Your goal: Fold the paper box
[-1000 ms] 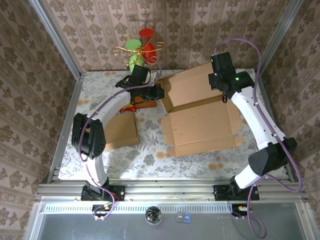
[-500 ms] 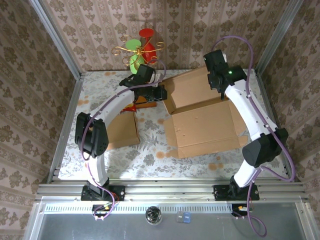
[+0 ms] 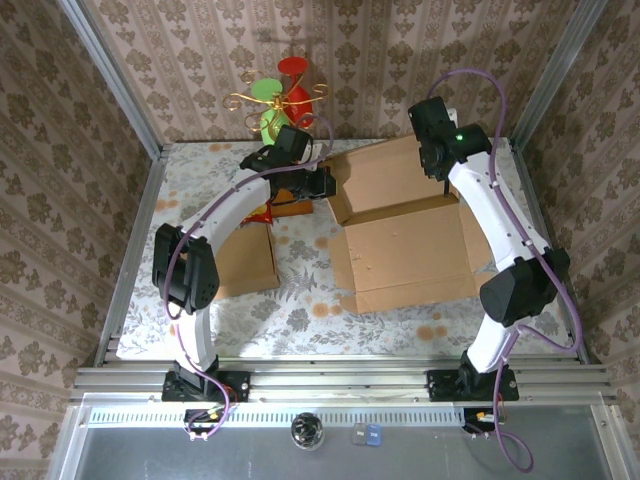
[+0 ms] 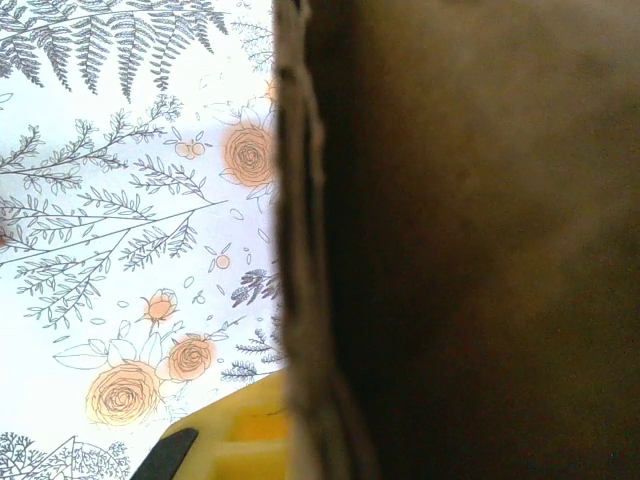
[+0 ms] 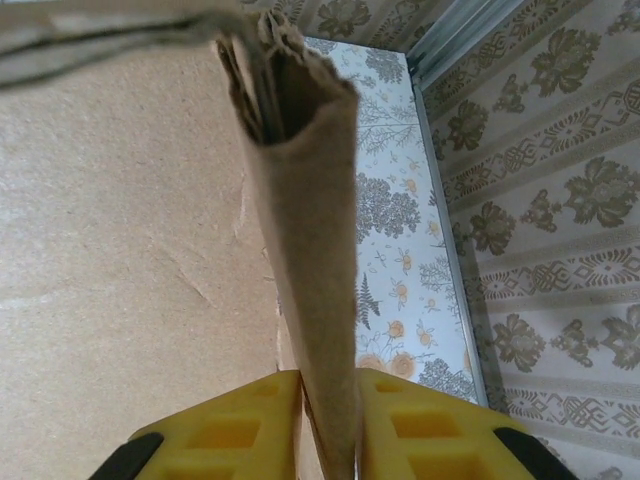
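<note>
With the left pincer (image 3: 316, 186) and the right pincer (image 5: 328, 425) each closed narrow on the paper box (image 3: 405, 250) wall between its fingers, I'd swing both walls inward together, evenly, avoiding tears.

No legible text, label or number (plain paper box (image 3: 405, 245), floral tablecloth (image 3: 300, 295))
</note>
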Tool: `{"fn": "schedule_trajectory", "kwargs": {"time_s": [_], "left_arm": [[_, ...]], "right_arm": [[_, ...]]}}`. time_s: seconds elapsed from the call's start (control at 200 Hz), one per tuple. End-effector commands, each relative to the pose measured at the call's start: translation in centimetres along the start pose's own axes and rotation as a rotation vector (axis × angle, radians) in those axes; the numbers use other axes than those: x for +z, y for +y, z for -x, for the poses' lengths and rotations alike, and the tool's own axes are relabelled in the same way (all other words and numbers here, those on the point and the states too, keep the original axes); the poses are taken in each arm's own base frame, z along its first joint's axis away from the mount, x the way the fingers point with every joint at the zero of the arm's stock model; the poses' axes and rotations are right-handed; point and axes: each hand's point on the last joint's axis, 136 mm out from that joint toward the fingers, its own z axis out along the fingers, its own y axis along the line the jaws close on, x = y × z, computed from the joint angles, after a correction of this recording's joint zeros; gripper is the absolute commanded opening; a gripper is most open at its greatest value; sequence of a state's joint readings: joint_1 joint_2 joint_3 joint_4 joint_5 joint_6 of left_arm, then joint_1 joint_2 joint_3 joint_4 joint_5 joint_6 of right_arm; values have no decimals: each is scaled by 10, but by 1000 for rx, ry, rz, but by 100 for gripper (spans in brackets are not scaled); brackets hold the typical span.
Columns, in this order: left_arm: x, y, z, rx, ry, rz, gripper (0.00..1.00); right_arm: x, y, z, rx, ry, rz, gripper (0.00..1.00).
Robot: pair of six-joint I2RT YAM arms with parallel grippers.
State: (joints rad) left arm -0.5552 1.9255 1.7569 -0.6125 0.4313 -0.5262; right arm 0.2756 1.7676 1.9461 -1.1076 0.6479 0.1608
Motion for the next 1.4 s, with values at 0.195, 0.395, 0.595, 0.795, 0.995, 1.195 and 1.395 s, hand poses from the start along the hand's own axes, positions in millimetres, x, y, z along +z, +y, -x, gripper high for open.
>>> {"fn": "schedule_trajectory", "kwargs": {"time_s": [0.195,0.395,0.595,0.795,0.995,1.195,1.395], "left_arm": [[-7,-6,1,9,10,1,0],[-5,-8,-1,5,21,6,0],[0,4,-4,-16,32,69,0],[9,18,-13,-17,49,161,0],[25,32,-24,-24,58,229,10],[44,48,-37,-25,73,297,12],[61,66,-53,-35,114,366,14]], "right_arm": [[7,-14,-1,-1,20,-87,10],[7,-19,-3,-28,21,-164,0],[9,-4,-9,-9,34,-77,0],[17,10,-20,20,60,-30,0],[22,18,-30,49,71,-13,0],[22,26,-37,42,73,-11,0],[25,33,-45,20,87,-22,0]]}}
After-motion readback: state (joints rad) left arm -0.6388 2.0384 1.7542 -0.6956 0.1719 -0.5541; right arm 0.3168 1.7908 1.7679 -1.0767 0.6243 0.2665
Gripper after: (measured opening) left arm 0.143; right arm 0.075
